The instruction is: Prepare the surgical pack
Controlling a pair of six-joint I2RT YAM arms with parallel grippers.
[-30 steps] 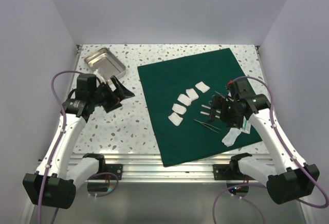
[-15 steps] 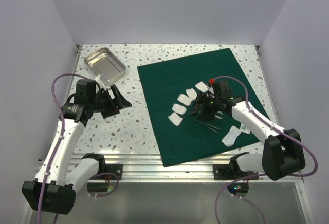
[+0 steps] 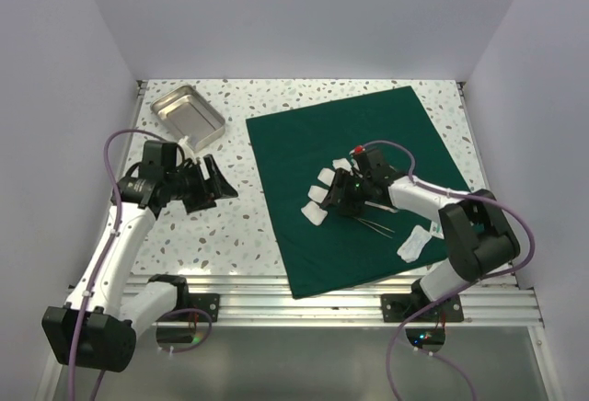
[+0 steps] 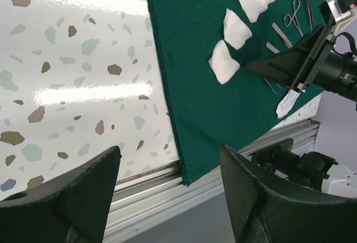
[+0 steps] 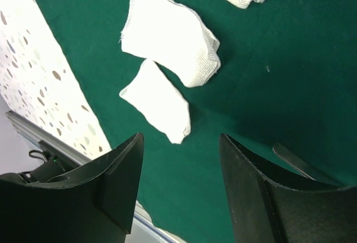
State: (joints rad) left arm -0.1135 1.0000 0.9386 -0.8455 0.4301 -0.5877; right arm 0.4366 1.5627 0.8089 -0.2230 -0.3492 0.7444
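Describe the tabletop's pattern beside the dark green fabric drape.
White tabletop with brown and grey-green flecks; clearest in left wrist view.

Light falls bright and even from above, so the matte drape takes no glare and the shadows on it are soft. Left of the drape, the glossy table throws back two white bands of glare in the left wrist view (the tray off the drape's far left corner shines too). Gauze on the drape is sharp, its weave showing, with a faint shadow at its edge. The left fingers and right fingers are dark, soft-edged shapes.
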